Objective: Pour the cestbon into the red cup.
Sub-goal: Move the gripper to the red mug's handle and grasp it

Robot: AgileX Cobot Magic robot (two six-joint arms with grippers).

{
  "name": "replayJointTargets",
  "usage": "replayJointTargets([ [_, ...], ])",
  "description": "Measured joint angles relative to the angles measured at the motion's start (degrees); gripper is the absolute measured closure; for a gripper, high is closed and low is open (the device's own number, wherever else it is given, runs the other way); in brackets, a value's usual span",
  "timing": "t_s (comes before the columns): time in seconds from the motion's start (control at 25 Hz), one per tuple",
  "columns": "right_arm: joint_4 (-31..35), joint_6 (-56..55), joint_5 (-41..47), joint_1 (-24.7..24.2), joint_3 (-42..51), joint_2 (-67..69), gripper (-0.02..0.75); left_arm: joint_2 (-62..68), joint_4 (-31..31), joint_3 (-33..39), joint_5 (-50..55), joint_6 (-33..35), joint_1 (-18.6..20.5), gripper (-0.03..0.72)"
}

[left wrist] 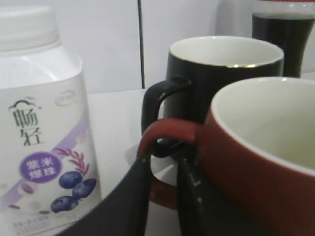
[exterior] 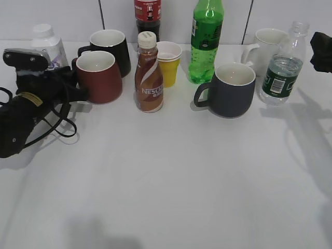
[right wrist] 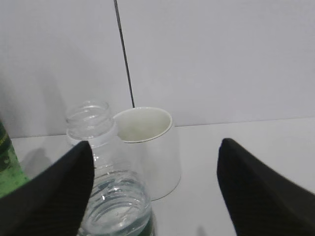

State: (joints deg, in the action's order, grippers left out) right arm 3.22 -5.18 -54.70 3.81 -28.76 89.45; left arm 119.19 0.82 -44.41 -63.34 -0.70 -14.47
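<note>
On the worktop [exterior: 171, 176], front zone: bare white surface; nothing stands here.
Left arm: lies low at the left edge, its left gripper [left wrist: 165, 196] brought to the handle of the red cup [exterior: 99, 75].
Left jaws: nearly closed, 2 dark fingers [left wrist: 135, 194] set close together at the lower part of the loop handle; the wrist view does not settle whether they pinch it or only stand against it.
Likely reason: the cup looks steadied or about to be repositioned for pouring.
Red cup: upright, white inside, empty as far as visible; black mug [exterior: 111, 49] just behind it, yoghurt bottle [exterior: 47, 45] beside the arm.
Middle row: Nescafe bottle [exterior: 149, 75], navy-grey mug [exterior: 228, 89], each upright.
Cestbon [exterior: 282, 67]: upright at far right, uncapped, part-filled, well apart from the red cup; white mug [exterior: 267, 44] just behind it.
Right gripper [right wrist: 155, 191]: hovers at the right edge, above and near the bottle neck.
Right jaws: wide open, holding nothing; the left finger overlaps the bottle shoulder in view, contact not determinable.
Likely reason: lined up to grasp the bottle.
Back row: green soda bottle [exterior: 206, 41], yellow cup [exterior: 168, 62], cola bottle [exterior: 147, 15].
</note>
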Motion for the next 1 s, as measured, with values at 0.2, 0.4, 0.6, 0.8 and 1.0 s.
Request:
replayJointTargets([
  [0.2, -0.3, 0.0, -0.1, 0.0, 0.0, 0.0, 0.15, 0.0, 0.5, 0.0, -0.5, 0.0, 0.0, 0.567],
  [0.4, -1.4, 0.0, -0.1, 0.0, 0.0, 0.0, 0.15, -0.3, 1.2, 1.6, -1.1, 0.0, 0.0, 0.561],
  [0.6, -1.6, 0.0, -0.1, 0.0, 0.0, 0.0, 0.15, -1.9, 5.0, 7.3, -5.0, 0.0, 0.0, 0.548],
  [0.8, -1.6, 0.0, -0.1, 0.0, 0.0, 0.0, 0.15, -2.8, 11.1, 10.4, -5.6, 0.0, 0.0, 0.517],
  [1.0, -1.6, 0.0, -0.1, 0.0, 0.0, 0.0, 0.15, -3.1, 9.4, 10.8, -5.6, 0.0, 0.0, 0.498],
])
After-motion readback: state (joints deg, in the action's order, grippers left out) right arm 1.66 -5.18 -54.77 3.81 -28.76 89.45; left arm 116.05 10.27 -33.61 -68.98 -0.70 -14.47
